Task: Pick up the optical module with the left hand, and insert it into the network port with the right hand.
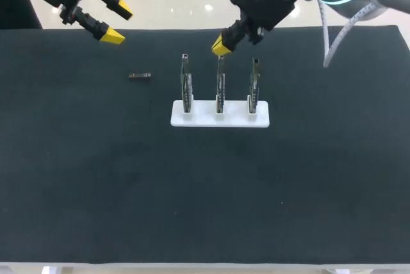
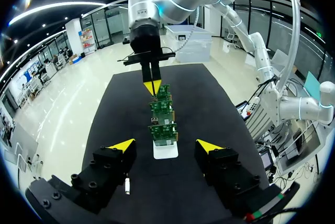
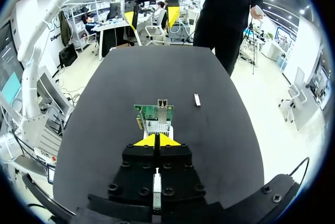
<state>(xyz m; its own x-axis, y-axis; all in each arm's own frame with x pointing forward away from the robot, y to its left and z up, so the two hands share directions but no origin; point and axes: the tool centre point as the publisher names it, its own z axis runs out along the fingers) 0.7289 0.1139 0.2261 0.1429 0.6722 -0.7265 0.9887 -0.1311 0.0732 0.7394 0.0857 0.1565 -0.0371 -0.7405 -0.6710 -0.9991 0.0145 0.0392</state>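
The optical module (image 1: 139, 75) is a small dark metal bar lying on the black table, left of the boards. It also shows in the left wrist view (image 2: 127, 187), under and beside one finger, and in the right wrist view (image 3: 197, 100), off to the side of the boards. My left gripper (image 1: 120, 24) hangs open at the far left corner, above and behind the module, with nothing between its fingers (image 2: 121, 145). My right gripper (image 1: 221, 45) is shut and empty, just behind the top of the middle board (image 1: 220, 85). Straight ahead of its closed tips (image 3: 156, 140) is a board's network port (image 3: 163, 102).
A white holder (image 1: 220, 120) in the table's middle carries three upright green circuit boards (image 2: 163, 124) in a row. The black mat (image 1: 205, 197) spreads wide in front of the holder and to both sides.
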